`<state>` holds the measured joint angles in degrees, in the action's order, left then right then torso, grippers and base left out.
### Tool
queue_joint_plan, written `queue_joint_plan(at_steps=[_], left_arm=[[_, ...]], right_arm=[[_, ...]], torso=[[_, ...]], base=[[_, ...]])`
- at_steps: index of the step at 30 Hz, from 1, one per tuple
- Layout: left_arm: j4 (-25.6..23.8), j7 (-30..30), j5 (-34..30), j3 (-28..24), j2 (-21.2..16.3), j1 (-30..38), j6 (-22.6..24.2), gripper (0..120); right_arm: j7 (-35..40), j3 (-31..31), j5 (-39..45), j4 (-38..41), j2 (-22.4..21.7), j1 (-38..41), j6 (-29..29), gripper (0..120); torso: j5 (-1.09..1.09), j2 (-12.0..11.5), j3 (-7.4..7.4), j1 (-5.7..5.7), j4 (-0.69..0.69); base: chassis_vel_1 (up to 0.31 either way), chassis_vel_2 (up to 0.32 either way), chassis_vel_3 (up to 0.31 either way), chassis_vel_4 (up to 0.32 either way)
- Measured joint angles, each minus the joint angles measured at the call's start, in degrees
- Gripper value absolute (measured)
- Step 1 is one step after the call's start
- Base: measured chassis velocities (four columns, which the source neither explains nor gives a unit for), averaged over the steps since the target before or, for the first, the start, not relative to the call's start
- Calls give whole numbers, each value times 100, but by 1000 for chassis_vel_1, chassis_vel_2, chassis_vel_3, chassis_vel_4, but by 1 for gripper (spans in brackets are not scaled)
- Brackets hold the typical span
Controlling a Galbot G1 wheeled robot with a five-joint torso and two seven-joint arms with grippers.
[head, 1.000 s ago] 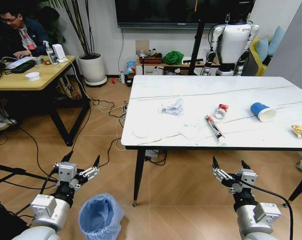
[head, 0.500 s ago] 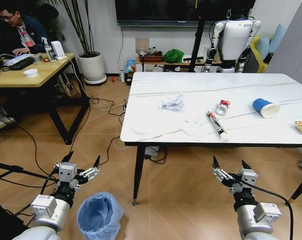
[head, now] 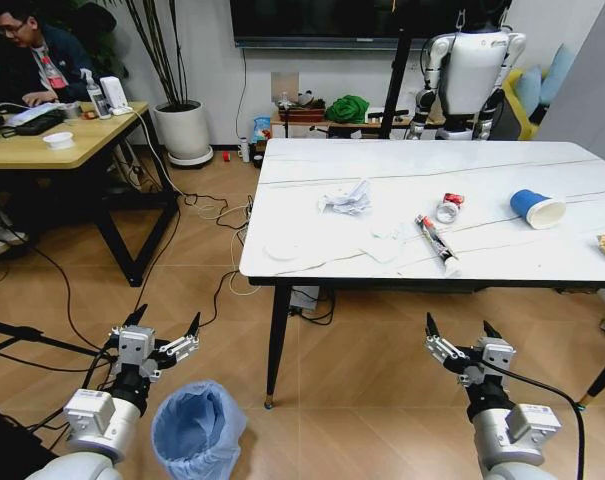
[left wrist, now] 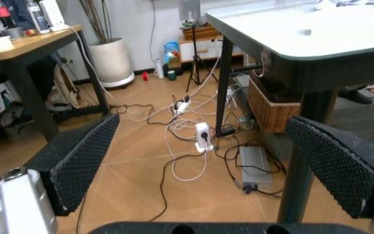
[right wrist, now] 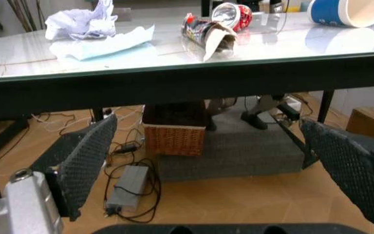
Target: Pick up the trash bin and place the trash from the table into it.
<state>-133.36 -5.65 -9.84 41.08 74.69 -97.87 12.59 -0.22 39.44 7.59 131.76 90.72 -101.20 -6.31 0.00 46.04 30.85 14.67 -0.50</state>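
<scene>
The trash bin (head: 196,432), blue-lined, is sitting on the floor beside the left gripper (head: 154,337); both it and the right gripper (head: 464,341) are gaping wide, empty, below the table (head: 312,262).

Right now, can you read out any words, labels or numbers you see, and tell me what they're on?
None can be read.
Long wrapper: print too small and blurred.
Crushed can: markings unreadable.
Blue cup: no text visible.
</scene>
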Motion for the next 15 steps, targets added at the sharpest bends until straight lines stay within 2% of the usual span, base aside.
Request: queue_joint_plan(at_steps=[15], left_arm=[[13, -2, 0, 0, -10, 14, -10, 100]], right_arm=[[0, -5, -1, -16, 8, 4, 0, 100]], torso=[[0, -303, -170, -133, 0]], base=[[0, 0, 0, 0]])
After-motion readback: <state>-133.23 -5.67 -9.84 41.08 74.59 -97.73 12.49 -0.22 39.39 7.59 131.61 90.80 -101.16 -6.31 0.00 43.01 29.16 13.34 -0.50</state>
